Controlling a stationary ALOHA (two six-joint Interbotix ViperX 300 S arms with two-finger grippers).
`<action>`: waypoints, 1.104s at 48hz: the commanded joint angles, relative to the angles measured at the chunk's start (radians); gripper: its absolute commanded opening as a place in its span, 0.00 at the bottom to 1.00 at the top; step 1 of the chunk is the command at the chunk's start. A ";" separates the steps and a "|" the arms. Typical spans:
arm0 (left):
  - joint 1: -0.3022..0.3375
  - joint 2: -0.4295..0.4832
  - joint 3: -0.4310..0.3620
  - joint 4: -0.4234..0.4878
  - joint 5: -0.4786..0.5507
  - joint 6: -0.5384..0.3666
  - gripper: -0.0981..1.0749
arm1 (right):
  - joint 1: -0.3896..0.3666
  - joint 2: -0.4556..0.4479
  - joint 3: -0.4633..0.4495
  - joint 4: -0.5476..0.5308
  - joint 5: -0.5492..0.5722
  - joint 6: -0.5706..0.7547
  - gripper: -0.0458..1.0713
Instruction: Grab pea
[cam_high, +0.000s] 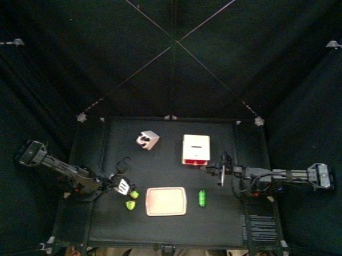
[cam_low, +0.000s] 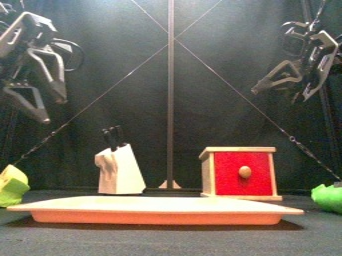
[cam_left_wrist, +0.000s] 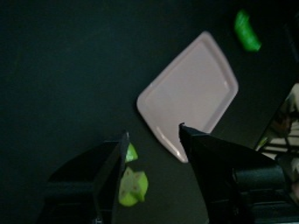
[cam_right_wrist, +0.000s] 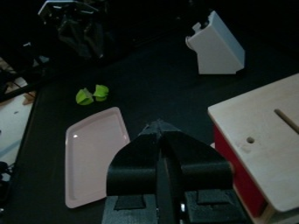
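The pea (cam_high: 203, 197) is a small bright green pod lying just right of the tan square board (cam_high: 166, 201). It also shows in the left wrist view as the pea (cam_left_wrist: 246, 31) beyond the board (cam_left_wrist: 187, 92), and at the far right of the front view as the pea (cam_low: 327, 197). My right gripper (cam_high: 211, 172) hovers just behind the pea. In its own view the right gripper (cam_right_wrist: 162, 133) has its jaws shut with nothing in them, and the pea is hidden there. My left gripper (cam_left_wrist: 152, 144) is open to the left of the board, empty.
Two yellow-green bits (cam_high: 131, 204) lie left of the board, near the left gripper (cam_high: 120, 187). A white knife block (cam_high: 147, 140) and a red-fronted wooden box (cam_high: 197, 149) stand at the back of the table. Black curtains close in the back and sides.
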 joint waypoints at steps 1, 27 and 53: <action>0.083 -0.046 -0.006 0.092 -0.048 0.058 0.82 | -0.009 0.005 -0.029 0.003 0.006 0.046 0.05; 0.382 -0.064 0.006 0.311 -0.410 0.321 0.81 | -0.003 0.017 -0.055 0.008 0.201 0.492 0.05; 0.451 -0.069 -0.008 0.448 -0.502 0.463 0.81 | 0.060 0.080 -0.325 -0.017 0.483 0.876 0.09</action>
